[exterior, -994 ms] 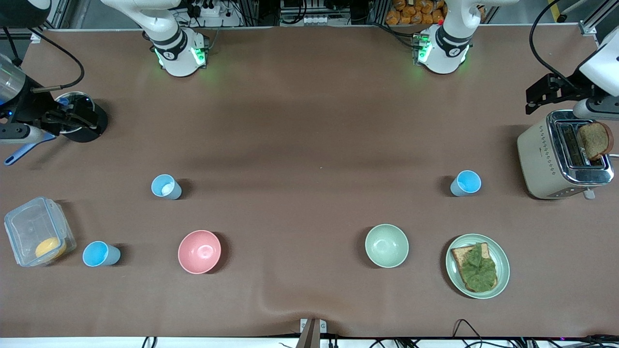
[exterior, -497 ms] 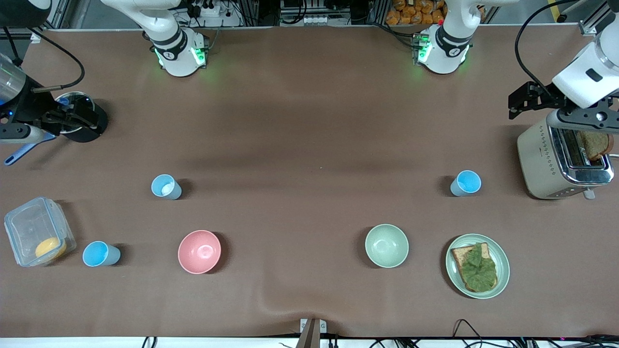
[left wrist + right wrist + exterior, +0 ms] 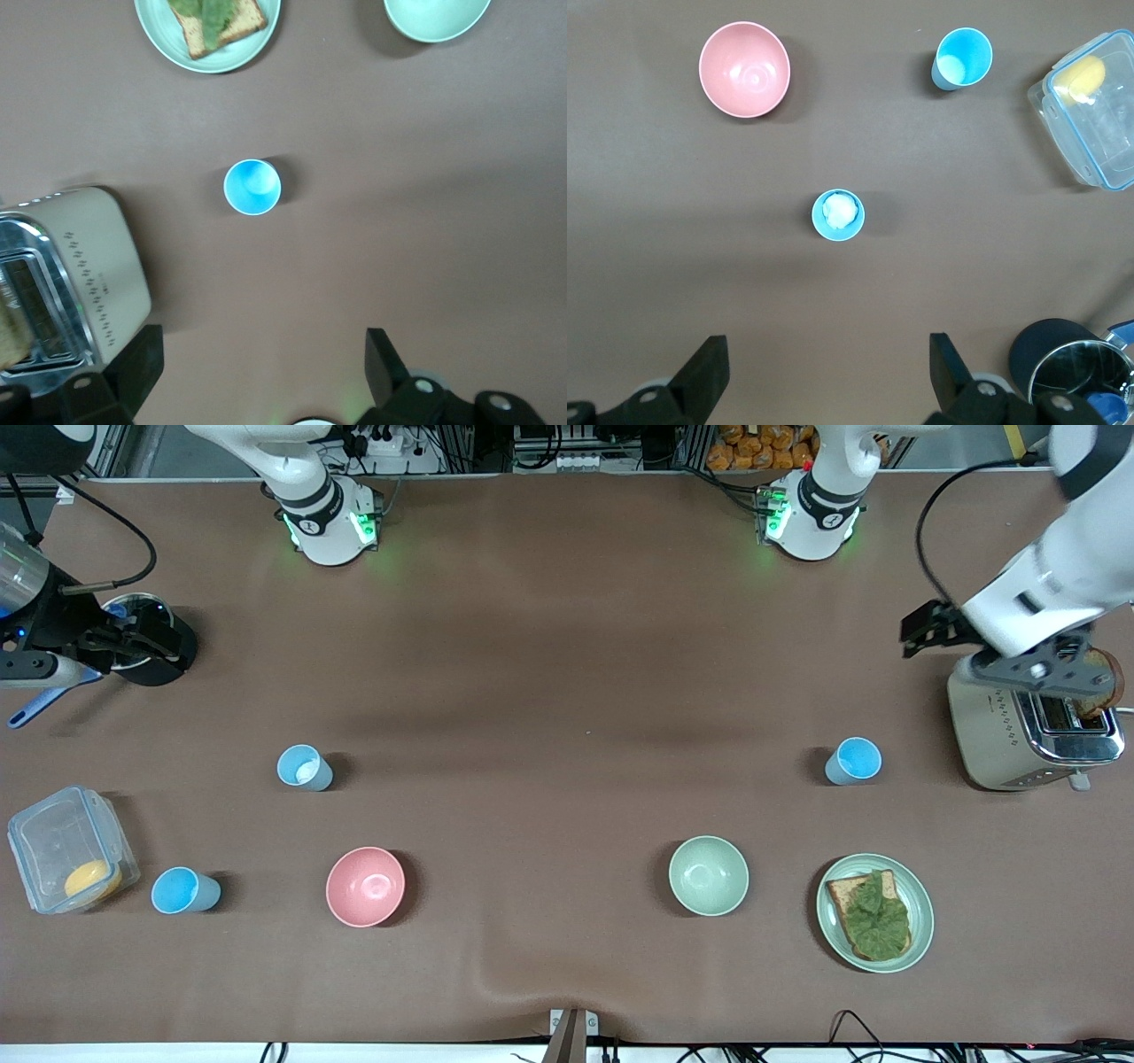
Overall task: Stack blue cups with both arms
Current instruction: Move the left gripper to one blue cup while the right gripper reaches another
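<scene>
We see left gripper (image 3: 1032, 657) spread wide over cream metal toaster (image 3: 1001, 735), right gripper (image 3: 97, 642) spread over black pot (image 3: 164, 657) at table edge; three small light-blue plastic cups (image 3: 305, 768) (image 3: 854, 761) (image 3: 183, 891) stand well apart.

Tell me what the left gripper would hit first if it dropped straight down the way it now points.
Probably the bare table. The left gripper, jaws open, points down at brown surface between the toaster and the blue cup, which sits ahead of the jaws rather than between them. Depth is hard to judge.
</scene>
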